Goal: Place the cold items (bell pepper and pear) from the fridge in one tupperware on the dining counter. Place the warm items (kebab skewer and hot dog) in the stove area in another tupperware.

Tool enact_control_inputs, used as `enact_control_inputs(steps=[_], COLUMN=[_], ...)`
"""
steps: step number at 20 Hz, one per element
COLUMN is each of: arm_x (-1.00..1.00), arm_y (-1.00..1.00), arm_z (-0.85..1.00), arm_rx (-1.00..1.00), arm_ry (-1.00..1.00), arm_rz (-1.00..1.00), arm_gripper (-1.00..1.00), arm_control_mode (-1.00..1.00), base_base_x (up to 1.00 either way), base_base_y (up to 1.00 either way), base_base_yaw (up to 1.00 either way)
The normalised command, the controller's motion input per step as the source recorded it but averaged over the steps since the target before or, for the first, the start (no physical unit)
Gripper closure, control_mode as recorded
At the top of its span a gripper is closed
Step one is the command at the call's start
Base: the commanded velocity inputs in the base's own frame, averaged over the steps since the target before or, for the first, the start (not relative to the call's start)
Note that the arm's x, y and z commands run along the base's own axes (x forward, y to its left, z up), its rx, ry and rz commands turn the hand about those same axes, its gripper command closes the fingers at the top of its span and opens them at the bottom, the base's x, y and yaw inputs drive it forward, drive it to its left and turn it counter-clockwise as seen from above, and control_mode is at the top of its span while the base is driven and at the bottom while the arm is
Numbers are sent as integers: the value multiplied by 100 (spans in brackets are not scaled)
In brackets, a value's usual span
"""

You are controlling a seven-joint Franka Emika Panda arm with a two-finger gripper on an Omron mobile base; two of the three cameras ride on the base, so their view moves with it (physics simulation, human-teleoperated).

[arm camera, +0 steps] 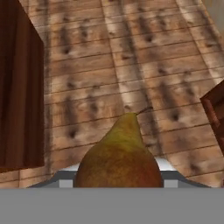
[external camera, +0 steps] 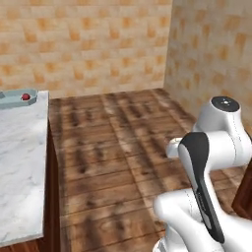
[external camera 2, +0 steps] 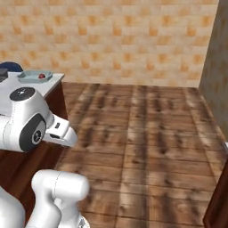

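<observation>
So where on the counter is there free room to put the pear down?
The marble counter is bare from its near edge up to the tupperware at the far end, which already holds a small red item. The pear sits in the gripper.

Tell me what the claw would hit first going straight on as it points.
Past the pear it holds, probably the wood floor. The dark cabinet side lies off to one edge, though depth is hard to judge.

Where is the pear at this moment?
In the hand view, the pear sits bottom centre, right at the claw, above the wooden floor, stem pointing up-right.
</observation>
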Motion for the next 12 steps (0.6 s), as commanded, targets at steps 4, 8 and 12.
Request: enact_control_inputs(steps=[4,8,12], arm_x=[0,0,0], arm_y=[0,0,0], arm_z=[0,0,0], arm_rx=[0,0,0], arm_ry=[0,0,0], arm_rz=[0,0,0], arm_gripper=[100,100,100], arm_control_mode=[100,100,100], base_base_x=[100,100,100], base_base_y=[14,0,-4], base_base_yaw=[4,12,22])
